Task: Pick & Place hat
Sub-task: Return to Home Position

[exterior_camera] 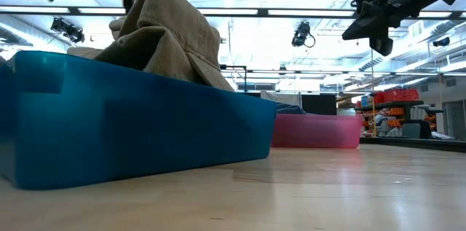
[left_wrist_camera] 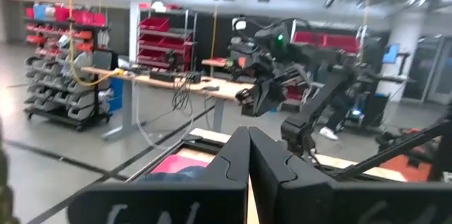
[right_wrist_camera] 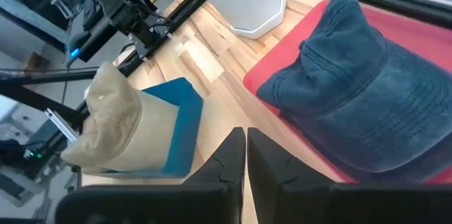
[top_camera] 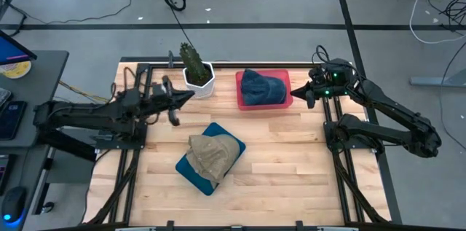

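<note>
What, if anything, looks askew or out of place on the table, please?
The blue plastic bin sits turned diagonally on the wooden table, unlike the squarely placed red plastic bin. The crumpled brown fabric cap heaps above its rim and overhangs one side. Nothing looks spilled.

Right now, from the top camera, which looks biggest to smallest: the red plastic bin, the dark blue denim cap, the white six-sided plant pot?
1. red plastic bin
2. dark blue denim cap, lying inside it
3. white six-sided plant pot
</note>
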{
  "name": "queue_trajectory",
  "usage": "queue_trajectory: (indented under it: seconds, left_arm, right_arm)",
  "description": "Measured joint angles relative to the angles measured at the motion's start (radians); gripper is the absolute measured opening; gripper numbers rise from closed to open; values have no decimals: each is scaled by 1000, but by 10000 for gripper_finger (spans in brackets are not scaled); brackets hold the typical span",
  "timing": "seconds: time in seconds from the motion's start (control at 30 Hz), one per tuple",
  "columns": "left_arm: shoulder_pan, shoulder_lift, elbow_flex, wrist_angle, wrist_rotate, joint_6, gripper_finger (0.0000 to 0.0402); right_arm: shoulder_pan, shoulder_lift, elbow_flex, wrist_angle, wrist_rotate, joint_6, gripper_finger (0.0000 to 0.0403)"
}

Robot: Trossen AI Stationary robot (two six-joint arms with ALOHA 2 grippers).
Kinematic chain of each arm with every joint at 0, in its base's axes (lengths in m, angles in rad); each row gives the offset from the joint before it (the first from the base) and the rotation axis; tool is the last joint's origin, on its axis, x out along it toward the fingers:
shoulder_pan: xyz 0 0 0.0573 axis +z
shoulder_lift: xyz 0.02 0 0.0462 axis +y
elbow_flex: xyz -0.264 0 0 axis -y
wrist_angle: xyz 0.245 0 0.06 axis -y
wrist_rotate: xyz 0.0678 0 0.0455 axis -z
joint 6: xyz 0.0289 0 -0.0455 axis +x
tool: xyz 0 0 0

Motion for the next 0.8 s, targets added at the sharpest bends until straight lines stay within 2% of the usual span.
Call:
queue_trajectory:
  seconds: [0.37,0.53,0.8]
  left_arm:
    - [22,-335,-197,31,85,-21,3]
    - [13,-447,-274,29,84,-65,3]
    - [3,-599,-326,-6,84,-24,3]
  right_arm:
    - [0,0,0,0,2,49,20]
    - [0,0,0,0,2,86,20]
    - [0,0,0,0,2,118,20]
